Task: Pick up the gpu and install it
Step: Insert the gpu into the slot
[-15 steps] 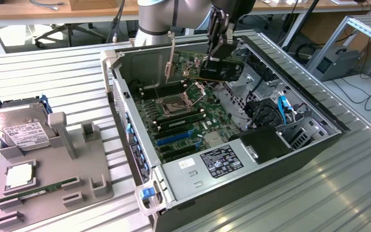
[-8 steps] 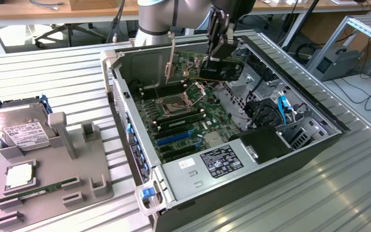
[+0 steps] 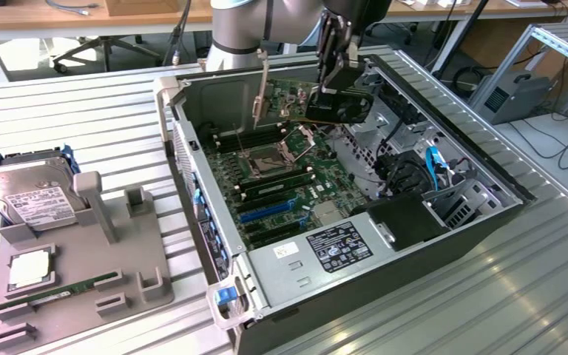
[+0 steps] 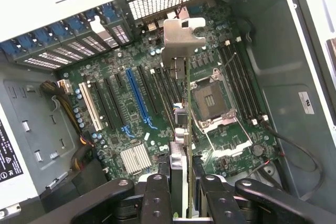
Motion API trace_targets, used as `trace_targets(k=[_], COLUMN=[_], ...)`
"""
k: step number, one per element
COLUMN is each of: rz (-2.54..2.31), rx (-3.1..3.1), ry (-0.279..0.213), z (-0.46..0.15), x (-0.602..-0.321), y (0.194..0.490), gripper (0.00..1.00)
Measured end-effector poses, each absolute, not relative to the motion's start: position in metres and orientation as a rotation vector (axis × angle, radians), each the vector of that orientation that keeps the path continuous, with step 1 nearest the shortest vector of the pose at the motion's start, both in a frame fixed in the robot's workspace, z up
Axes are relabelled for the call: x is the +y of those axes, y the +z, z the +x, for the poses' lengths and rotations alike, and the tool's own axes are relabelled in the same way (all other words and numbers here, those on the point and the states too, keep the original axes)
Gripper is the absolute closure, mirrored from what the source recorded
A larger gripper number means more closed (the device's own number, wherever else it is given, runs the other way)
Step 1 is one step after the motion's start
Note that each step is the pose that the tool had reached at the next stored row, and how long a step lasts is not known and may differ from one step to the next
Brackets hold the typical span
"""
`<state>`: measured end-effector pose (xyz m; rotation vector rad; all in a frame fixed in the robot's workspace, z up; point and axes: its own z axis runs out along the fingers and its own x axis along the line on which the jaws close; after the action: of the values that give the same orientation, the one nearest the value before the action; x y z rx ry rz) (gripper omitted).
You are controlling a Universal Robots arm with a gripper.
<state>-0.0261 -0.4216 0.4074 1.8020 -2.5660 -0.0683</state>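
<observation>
- Gripper (image 4: 184, 184): clamped onto the gpu (image 4: 187, 103), fingers pressed against both flat faces;
- gpu: held edge-on over the open computer case (image 3: 215, 96), above the motherboard (image 4: 113, 135), beside the CPU socket (image 4: 212, 98).

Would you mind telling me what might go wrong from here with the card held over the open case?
1. The gpu, clamped edge-on by the gripper, may pivot in that narrow grip.
2. It appears nearer the CPU socket than the blue slot, so it could strike the motherboard.

Gpu (image 4: 181, 45) near end hidden between fingers (image 4: 157, 198) (arm (image 3: 239, 26) cropped by exterior view's edge).
</observation>
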Motion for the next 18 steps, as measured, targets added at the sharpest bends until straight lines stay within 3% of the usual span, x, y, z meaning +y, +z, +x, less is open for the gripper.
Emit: trace_targets(k=[18], rz=[1.845], rx=[-2.534], ry=[-0.068], z=[-0.0261], x=[-0.4216], y=[0.4074], gripper=[0.73])
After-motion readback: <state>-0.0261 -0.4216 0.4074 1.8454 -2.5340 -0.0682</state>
